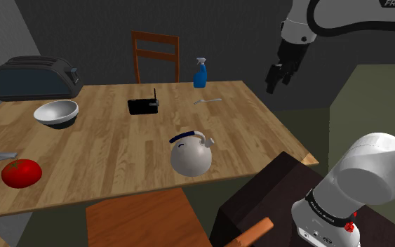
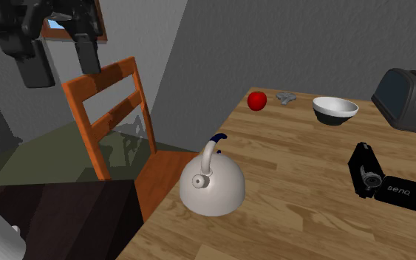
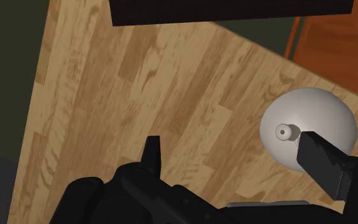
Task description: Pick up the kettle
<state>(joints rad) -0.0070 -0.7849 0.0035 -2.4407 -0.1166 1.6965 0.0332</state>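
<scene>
The gripper (image 1: 276, 76) hung high in the air, off past the table's edge at the shoulder view's right, with its two black fingers (image 3: 151, 153) spread apart and nothing between them. The kettle (image 1: 191, 154) sat upright on the wooden table (image 1: 118, 158), near the edge closest to the dark stand (image 1: 259, 200) and well below the gripper. It was a pale, rounded thing with a dark blue grip on its arched handle (the knob on top showed plainly from above). Looking down along the hand, one finger crossed in front of the kettle's dome (image 3: 317, 111) without touching it.

From the other side of the room the gripper (image 2: 60, 63) hovered above the back of an orange-brown chair (image 2: 103, 111), with the kettle (image 2: 213, 185) lower down by the table's corner. Farther along the table stood a white bowl (image 1: 56, 112), a red tomato (image 1: 21, 172), a dark toaster (image 1: 34, 77), a black camera (image 1: 143, 106) and a blue spray bottle (image 1: 200, 73), all well apart from the kettle.
</scene>
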